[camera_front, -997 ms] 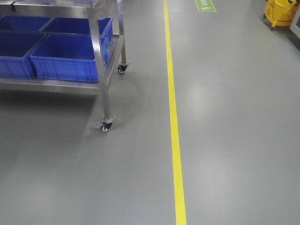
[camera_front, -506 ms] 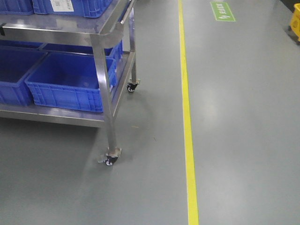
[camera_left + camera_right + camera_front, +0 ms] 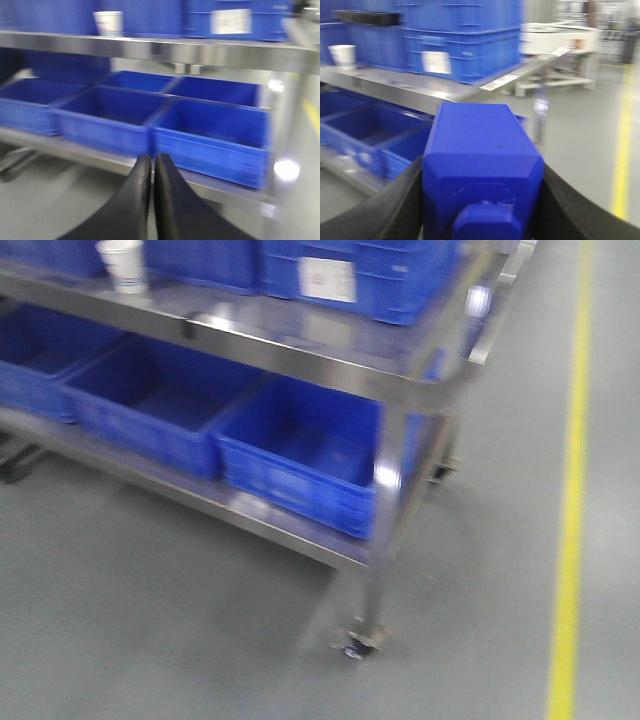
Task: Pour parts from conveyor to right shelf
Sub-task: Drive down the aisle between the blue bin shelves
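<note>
My right gripper point(image 3: 482, 172) is shut on the bright-blue block point(image 3: 480, 160), its stud end facing the camera and a black finger on each side. My left gripper point(image 3: 152, 162) is shut and empty, its fingertips pressed together. Both point at a stainless-steel wheeled rack point(image 3: 300, 335), also in the left wrist view point(image 3: 165, 50) and the right wrist view point(image 3: 420, 87), which holds large blue crates point(image 3: 300, 455) on two levels. No white rollers show on it. The conveyor is out of view. Neither gripper shows in the front view. All views are motion-blurred.
A white cup point(image 3: 122, 265) stands on the rack's upper level, also in the wrist views point(image 3: 107, 22) point(image 3: 342, 54). The rack's steel leg and caster point(image 3: 355, 645) stand on the grey floor. A yellow floor line point(image 3: 568, 540) runs on the right.
The front view has swung left and closer to the rack. The rack and crates now fill the left and middle, and the yellow line has shifted to the right edge.
</note>
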Tool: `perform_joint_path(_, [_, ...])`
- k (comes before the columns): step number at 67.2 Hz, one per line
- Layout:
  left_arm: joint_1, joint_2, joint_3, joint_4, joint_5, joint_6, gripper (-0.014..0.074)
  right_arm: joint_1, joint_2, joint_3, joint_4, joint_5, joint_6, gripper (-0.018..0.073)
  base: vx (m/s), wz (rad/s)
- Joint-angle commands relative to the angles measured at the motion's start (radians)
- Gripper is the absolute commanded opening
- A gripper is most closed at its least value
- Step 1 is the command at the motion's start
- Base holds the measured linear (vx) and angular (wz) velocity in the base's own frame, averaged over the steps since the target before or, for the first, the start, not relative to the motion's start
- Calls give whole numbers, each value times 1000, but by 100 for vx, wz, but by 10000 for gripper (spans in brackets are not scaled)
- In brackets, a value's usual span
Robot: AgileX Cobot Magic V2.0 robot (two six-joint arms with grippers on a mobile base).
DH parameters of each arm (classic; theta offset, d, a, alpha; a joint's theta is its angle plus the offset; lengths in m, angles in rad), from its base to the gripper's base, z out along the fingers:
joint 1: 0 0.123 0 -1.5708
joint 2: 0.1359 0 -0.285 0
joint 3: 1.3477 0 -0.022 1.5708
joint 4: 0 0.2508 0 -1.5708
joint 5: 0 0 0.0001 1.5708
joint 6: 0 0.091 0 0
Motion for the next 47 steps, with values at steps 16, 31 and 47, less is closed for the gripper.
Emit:
perform_joint_path(16, [-5,-4,-19,-1,-71,-7,-6,0,15,-25,1,-78,-5,-5,33,103])
perform_joint_path(31, [-5,-4,-19,-1,-71,-7,-6,0,15,-25,1,-78,-5,-5,25,95])
perform_joint_path(47, [-5,-4,-19,-1,-71,-7,-6,0,15,-25,1,-78,-5,-5,20,81])
